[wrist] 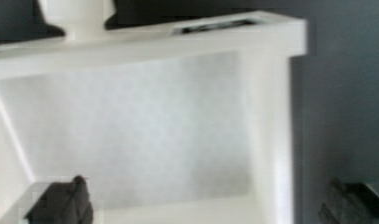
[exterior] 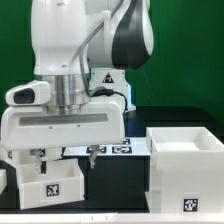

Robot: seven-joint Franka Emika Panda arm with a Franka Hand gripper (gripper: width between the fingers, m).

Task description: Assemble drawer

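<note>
A small white drawer box (exterior: 48,185) with a square tag on its front stands at the exterior view's lower left. My gripper (exterior: 38,160) hangs just above it. In the wrist view the box (wrist: 141,110) shows its open inside, with a round knob (wrist: 74,15) on one end. My gripper (wrist: 212,200) is open wide. One finger (wrist: 61,203) is over the box's inside and the other finger (wrist: 364,203) is outside its side wall (wrist: 278,120); neither visibly touches it. The large cube-shaped housing (exterior: 185,160) stands at the exterior view's right, open side up.
The marker board (exterior: 112,150) lies on the dark table behind, between box and housing. Part of another white piece (exterior: 4,180) shows at the exterior view's left edge. The arm's body fills the upper left.
</note>
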